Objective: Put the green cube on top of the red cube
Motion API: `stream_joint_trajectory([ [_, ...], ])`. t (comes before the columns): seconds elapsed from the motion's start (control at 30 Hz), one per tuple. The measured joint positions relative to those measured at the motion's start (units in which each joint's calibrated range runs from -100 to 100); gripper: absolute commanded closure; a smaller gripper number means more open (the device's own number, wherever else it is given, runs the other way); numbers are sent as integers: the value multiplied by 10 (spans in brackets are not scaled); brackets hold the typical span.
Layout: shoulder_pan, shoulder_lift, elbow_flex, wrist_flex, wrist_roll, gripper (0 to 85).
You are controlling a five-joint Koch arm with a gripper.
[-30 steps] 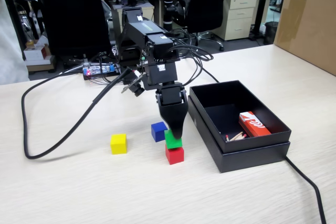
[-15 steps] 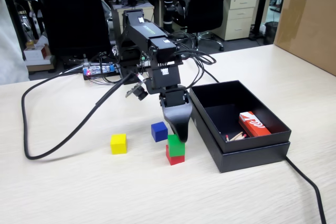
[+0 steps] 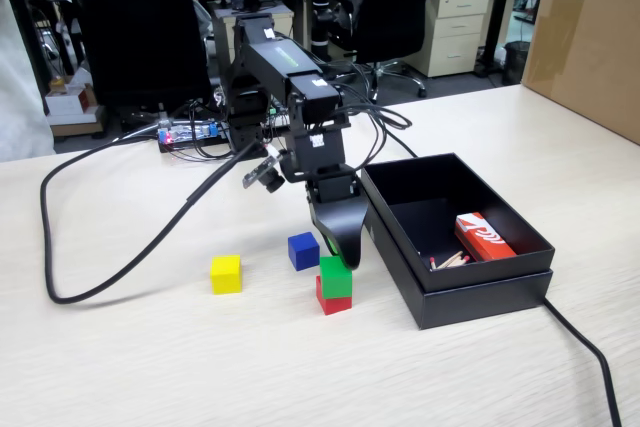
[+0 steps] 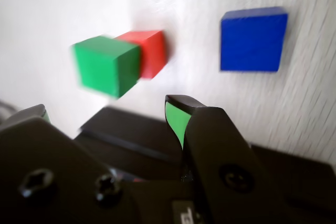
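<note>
The green cube (image 3: 336, 276) rests on top of the red cube (image 3: 334, 301) near the middle of the table, a little skewed on it. In the wrist view the green cube (image 4: 106, 65) covers only the left part of the red cube (image 4: 151, 52). My gripper (image 3: 345, 252) hangs just above and behind the stack, clear of the green cube. Its jaws stand apart in the wrist view, gripper (image 4: 107, 113) open with nothing between the green-lined fingertips (image 4: 176, 119).
A blue cube (image 3: 303, 250) lies just behind the stack and a yellow cube (image 3: 226, 274) to its left. An open black box (image 3: 486, 293) with a red-and-white carton (image 3: 483, 237) stands close on the right. A black cable (image 3: 110, 277) loops over the table's left side.
The gripper has let go of the green cube and risen up and back from it. The green cube now sits free on the red cube.
</note>
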Motion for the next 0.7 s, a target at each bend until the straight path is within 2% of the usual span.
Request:
stream_joint_trajectory([
  [0.27,1,-197,-70,0,0,399],
  [0.37,-1,-289,-142,0,-3,370],
  [0.5,-8,-445,-302,11,-7,368],
  [0.7,-21,-673,-623,135,-21,367],
])
